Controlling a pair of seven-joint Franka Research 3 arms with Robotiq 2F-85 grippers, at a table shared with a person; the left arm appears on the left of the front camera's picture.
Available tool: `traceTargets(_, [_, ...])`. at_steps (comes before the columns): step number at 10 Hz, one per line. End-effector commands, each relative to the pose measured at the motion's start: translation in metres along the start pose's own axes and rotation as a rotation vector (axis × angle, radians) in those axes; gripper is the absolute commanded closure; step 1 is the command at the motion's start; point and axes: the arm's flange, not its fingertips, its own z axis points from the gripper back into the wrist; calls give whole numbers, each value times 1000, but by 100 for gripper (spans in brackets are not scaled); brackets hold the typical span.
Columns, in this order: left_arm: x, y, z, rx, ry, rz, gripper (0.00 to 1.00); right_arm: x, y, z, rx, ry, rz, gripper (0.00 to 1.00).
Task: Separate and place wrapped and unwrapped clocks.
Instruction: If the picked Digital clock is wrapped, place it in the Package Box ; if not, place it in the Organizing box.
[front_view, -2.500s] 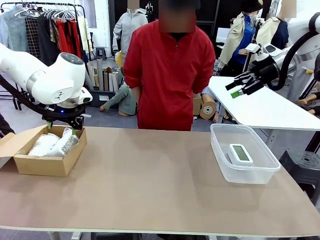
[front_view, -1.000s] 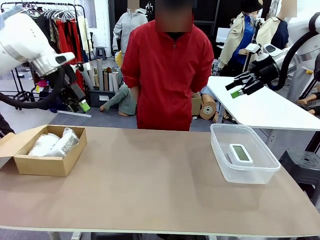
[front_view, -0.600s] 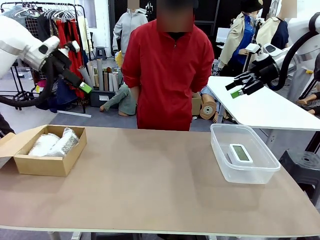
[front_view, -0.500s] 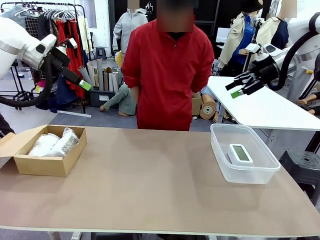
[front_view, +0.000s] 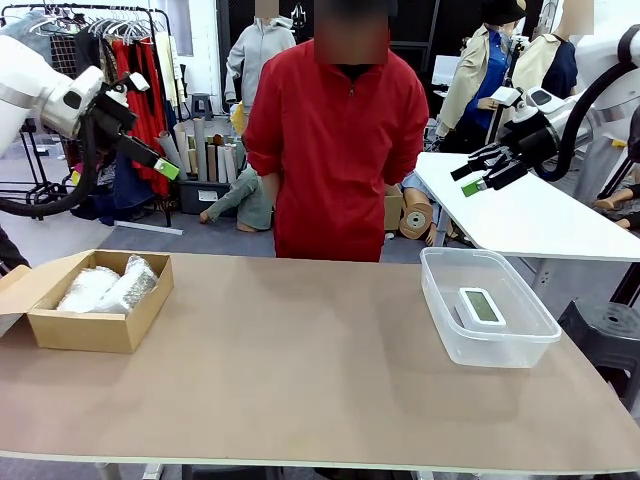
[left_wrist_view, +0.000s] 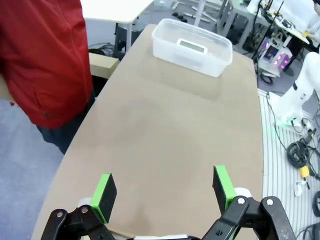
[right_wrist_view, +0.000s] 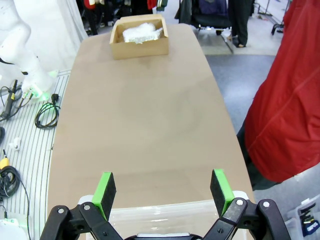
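**Both arms raised, fingers spread and empty**

The left gripper (front_view: 150, 160) has its fingers spread apart with nothing between them; it hangs in the upper left of the front view, high above the counter (front_view: 300, 370). In its own wrist view the green pads (left_wrist_view: 104, 190) stand wide, with bare counter beyond them. The right gripper (front_view: 478, 172) sits in the upper right of the front view, fingers likewise spread and holding nothing, its pads (right_wrist_view: 105, 187) wide in the right wrist view.

The two bubble-wrapped clocks (front_view: 108, 285) lie side by side inside the brown cardboard box (front_view: 95, 330) at the left edge of the frame. The bare white clock (front_view: 480, 307), screen up, rests in the clear plastic tub (front_view: 470, 340) at the right. A person in a red jacket (front_view: 335, 140) stands behind the counter, centre top.
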Motion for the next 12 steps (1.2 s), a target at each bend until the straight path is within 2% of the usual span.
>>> traceTargets(1, [0, 0, 1, 1, 0, -23, 0, 3, 0, 0, -3, 0, 2, 0])
traceTargets(4, [-8, 8, -8, -43, 111, -137, 0, 3, 0, 0, -3, 0, 2, 0])
traceTargets(5, [-10, 10, -10, -34, 120, -180, 0, 3, 0, 0, -3, 0, 2, 0])
traceTargets(7, [-16, 11, -12, -2, 76, -249, 0, 3, 0, 0, -3, 0, 2, 0])
traceTargets(8, [-17, 10, -11, -42, 14, -311, 0, 3, 0, 0, -3, 0, 2, 0])
traceTargets(12, [-17, 19, -6, -51, -51, -327, 0, 3, 0, 0, -3, 0, 2, 0])
